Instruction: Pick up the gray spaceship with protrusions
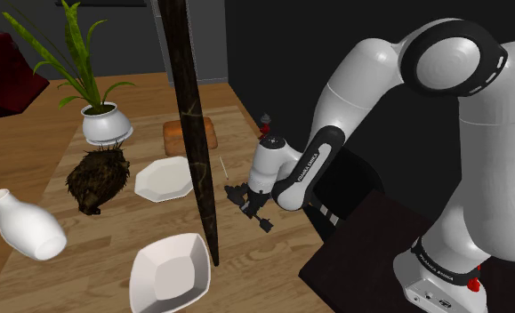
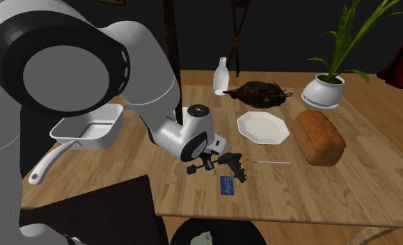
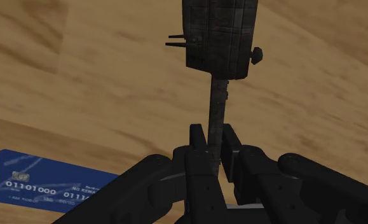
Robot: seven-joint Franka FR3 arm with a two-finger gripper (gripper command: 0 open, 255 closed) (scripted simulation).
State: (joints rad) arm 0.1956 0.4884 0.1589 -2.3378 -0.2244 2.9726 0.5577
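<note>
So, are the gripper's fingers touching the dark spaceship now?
Touching. In the wrist view the two black fingers clasp the thin stem of the spaceship, with no gap on either side.

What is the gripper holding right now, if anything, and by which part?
The gripper clasps the dark spaceship by its thin stem, short of its blocky body.
</note>
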